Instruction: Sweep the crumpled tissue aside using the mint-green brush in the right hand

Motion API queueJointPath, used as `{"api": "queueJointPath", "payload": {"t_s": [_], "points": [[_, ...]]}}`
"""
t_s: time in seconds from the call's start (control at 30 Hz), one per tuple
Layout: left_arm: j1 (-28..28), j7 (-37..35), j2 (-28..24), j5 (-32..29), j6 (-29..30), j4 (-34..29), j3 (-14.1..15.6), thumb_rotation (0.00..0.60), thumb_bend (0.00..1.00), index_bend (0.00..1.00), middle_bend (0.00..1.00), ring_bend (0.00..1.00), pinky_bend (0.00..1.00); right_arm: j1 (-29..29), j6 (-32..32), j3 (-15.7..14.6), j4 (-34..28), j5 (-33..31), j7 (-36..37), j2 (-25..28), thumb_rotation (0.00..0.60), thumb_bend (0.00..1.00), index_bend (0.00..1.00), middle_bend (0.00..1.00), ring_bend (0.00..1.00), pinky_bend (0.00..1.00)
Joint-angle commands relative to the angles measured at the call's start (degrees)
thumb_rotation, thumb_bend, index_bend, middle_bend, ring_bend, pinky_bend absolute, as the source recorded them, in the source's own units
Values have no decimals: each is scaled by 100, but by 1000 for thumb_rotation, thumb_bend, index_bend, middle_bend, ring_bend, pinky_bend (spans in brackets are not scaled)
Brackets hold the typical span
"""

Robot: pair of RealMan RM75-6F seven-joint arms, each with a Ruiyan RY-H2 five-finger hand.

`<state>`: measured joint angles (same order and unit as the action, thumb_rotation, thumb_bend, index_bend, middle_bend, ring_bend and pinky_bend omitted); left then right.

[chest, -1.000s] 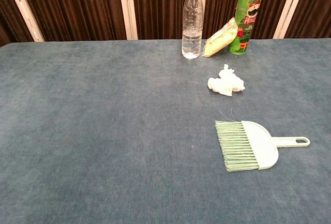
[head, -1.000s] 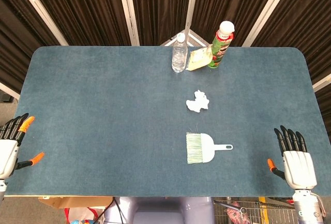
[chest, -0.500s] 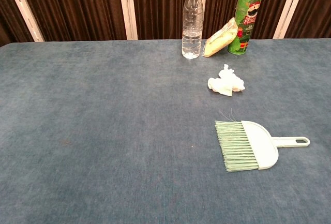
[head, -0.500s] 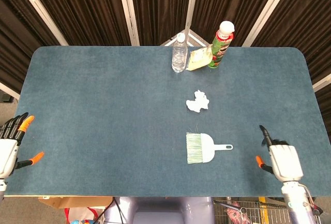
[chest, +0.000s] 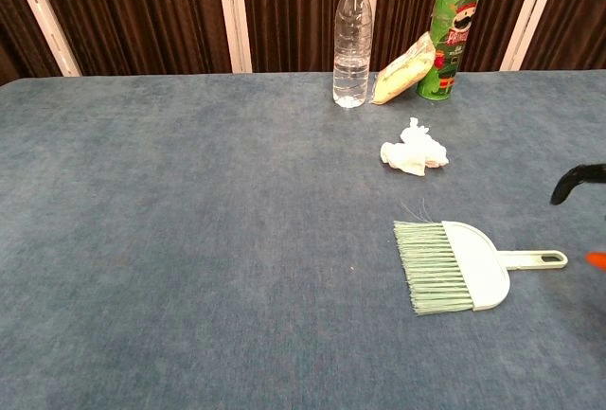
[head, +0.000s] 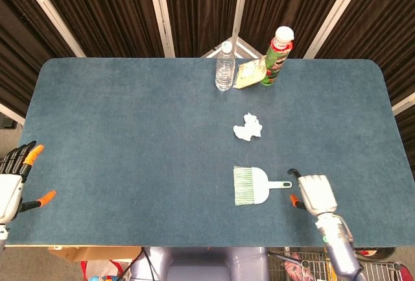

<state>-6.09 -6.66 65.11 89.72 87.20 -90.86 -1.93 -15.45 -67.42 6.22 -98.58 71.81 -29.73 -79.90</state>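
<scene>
A mint-green brush (head: 254, 185) (chest: 457, 265) lies flat on the blue table, bristles pointing left and handle pointing right. A crumpled white tissue (head: 248, 127) (chest: 414, 150) sits a short way beyond it, apart from the bristles. My right hand (head: 314, 193) hovers just right of the handle's end, holding nothing, with one dark finger reaching toward the handle; the chest view shows only a dark finger and the orange thumb tip at its right edge. My left hand (head: 14, 183) rests open at the table's left front corner, empty.
At the back of the table stand a clear water bottle (head: 224, 66) (chest: 352, 38), a green chips can (head: 277, 56) (chest: 454, 25) and a yellowish snack bag (head: 249, 74) (chest: 401, 69) leaning between them. The table's front edge (head: 162, 244) runs just below both hands.
My right hand has moved left from the table's right front area to just beside the brush handle, and its fingers have drawn in. The brush, the tissue and my left hand are where they were.
</scene>
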Motion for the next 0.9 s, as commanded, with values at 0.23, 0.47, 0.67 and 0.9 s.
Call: {"api": "queueJointPath", "payload": {"t_s": [0.23, 0.47, 0.67, 0.9], "points": [[-19, -45, -10, 27, -27, 8, 14, 600, 0, 0, 0, 0, 17, -295, 187, 157, 448, -604, -424, -571, 600, 315, 369, 931, 942, 797], [-40, -89, -22, 18, -68, 15, 16, 600, 0, 0, 0, 0, 17, -356, 203, 121, 762, -766, -439, -799, 600, 315, 423, 931, 942, 798], [-43, -97, -22, 22, -71, 14, 18, 600, 0, 0, 0, 0, 17, -381, 165, 92, 911, -763, -356, -956, 600, 315, 438, 931, 942, 797], [-47, -90, -20, 11, -75, 12, 14, 600, 0, 0, 0, 0, 17, -406, 140, 63, 1123, -753, -249, -1132, 600, 315, 440, 931, 942, 797]]}}
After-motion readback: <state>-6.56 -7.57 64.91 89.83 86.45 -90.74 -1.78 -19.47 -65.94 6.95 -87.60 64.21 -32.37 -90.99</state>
